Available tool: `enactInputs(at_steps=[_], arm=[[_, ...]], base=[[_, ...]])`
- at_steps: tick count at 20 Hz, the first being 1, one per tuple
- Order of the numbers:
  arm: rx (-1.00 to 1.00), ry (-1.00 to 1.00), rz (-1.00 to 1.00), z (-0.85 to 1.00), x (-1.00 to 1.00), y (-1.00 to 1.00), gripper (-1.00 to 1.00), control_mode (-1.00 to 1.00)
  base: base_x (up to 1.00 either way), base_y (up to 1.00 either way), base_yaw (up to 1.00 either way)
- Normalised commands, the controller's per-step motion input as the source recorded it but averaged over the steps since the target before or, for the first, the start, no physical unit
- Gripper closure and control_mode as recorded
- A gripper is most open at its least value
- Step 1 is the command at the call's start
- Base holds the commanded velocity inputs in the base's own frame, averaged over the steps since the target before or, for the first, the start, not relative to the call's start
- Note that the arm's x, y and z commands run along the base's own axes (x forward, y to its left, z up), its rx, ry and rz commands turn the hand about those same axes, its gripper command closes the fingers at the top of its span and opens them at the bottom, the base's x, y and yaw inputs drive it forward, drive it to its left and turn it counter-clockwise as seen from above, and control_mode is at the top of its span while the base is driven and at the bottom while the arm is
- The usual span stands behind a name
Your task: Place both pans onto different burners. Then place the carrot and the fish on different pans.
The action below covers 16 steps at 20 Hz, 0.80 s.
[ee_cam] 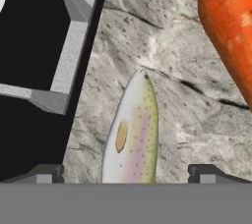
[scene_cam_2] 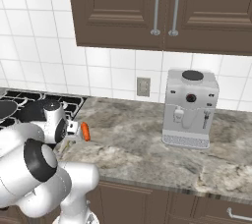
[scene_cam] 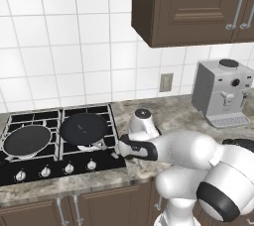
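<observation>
Fish point(ee_cam: 132, 134) is seen lying on the counter point(ee_cam: 187, 120) between the released gripper's point(ee_cam: 126, 173) fingertips point(ee_cam: 45, 173), left of the carrot point(ee_cam: 229, 26).

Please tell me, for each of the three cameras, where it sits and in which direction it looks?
Left base view: behind-left of the arm, facing the cooktop with both pans; white arm lower right.
Right base view: behind-right, facing the counter and carrot; arm lower left.
Hand view: on the hand, facing the fish between the open end effector tips.
Both base views share the coffee machine.

Carrot point(scene_cam_2: 85, 130) lies on the marble counter point(scene_cam_2: 147, 139) beside the cooktop point(scene_cam_2: 69, 101)
</observation>
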Motion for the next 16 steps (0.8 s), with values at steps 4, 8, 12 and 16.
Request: enactInputs(at_steps=[4,8,12,16], arm=[[0.0,0.0,0.0,-0.27,0.06,-0.06,-1.0,-1.0],[0.0,0.0,0.0,-0.31,0.06,-0.01,-1.0,-1.0],[0.0,0.0,0.0,-0.42,0.0,0.0,1.0,-1.0],[0.02,0.0,0.0,-0.2,0.0,-0.05,1.0,-1.0]], base=[[0.0,0.0,0.0],[0.0,0.0,0.0],[0.0,0.0,0.0],[0.0,0.0,0.0]])
